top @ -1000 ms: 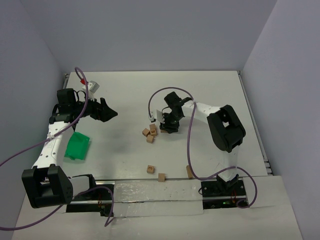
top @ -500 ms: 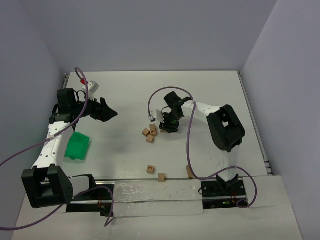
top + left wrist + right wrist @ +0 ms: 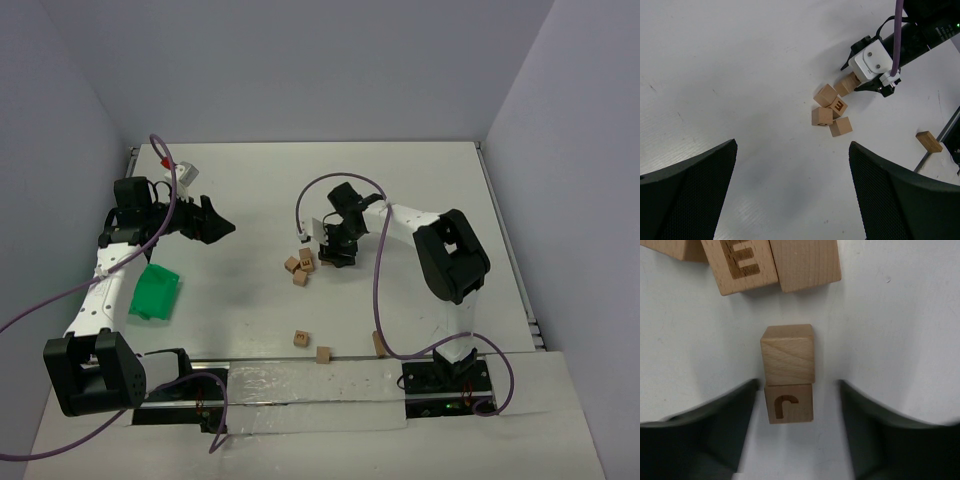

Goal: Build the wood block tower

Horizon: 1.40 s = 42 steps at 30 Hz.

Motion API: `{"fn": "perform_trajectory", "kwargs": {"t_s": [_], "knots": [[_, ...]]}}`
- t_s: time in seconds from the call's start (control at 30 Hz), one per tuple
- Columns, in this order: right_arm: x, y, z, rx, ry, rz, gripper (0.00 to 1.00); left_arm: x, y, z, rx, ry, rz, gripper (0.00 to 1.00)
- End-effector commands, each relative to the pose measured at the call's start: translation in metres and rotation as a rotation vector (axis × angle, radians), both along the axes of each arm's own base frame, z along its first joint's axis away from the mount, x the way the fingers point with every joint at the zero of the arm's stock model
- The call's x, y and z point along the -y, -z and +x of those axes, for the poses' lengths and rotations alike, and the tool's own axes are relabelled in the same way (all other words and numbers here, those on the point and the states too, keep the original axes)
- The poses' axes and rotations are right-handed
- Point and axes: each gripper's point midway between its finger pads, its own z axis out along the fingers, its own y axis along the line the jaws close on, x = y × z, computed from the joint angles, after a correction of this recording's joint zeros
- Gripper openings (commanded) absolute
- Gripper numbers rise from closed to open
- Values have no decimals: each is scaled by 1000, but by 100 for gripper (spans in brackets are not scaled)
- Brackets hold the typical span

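your right end effector (image 3: 796, 390) sits open astride the r-marked wood block (image 3: 788, 405); your left end effector (image 3: 792, 150), well left of it, gapes empty.

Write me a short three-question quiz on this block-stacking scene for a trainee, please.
1. True or false: the right pincer is shut tight on a wood block.
2. Where does the green tray lie? A) beside the left arm B) under the right pincer C) among the grouped blocks
3. Fill in: the lettered block in the cluster shows the letter ___.

Key: 1. False; its fingers stand apart on either side of the curved-mark block, with gaps. 2. A. 3. E.
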Motion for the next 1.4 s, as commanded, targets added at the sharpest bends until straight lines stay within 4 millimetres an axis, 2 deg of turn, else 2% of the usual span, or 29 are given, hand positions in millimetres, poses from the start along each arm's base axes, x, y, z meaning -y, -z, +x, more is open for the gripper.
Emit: {"fn": "perform_trajectory", "kwargs": {"t_s": [0.0,0.03,0.4,0.6,0.73,0.97,1.1,1.13,1.17,1.2,1.33,1.37], "knots": [[-4,-2,2,17,-17,3,96,0,-20,8,87,22,-5,99],[-4,-2,2,19,-17,3,100,0,-19,9,87,22,-5,98],[-4,-4,2,26,-24,15,100,0,-21,9,89,24,-8,98],[-3,-17,8,37,8,55,100,-1,-23,8,94,21,-6,99],[-3,-36,15,52,13,93,100,-1,-26,7,99,20,-7,99],[-7,-73,8,71,-15,150,100,-1,-28,5,106,10,-6,99],[-8,-108,6,112,-23,193,100,-1,-33,4,111,10,-13,99],[-8,-110,5,110,-22,193,100,0,-33,4,111,10,-13,99],[-9,-125,3,119,-24,216,100,-1,-34,4,113,9,-12,99],[-11,-130,2,123,-29,230,100,-1,-35,4,112,9,-12,99],[-25,-186,-1,150,6,360,100,-1,-39,4,123,1,-9,99],[-29,-194,-1,149,12,386,99,-1,-39,4,123,1,-10,99]]}}
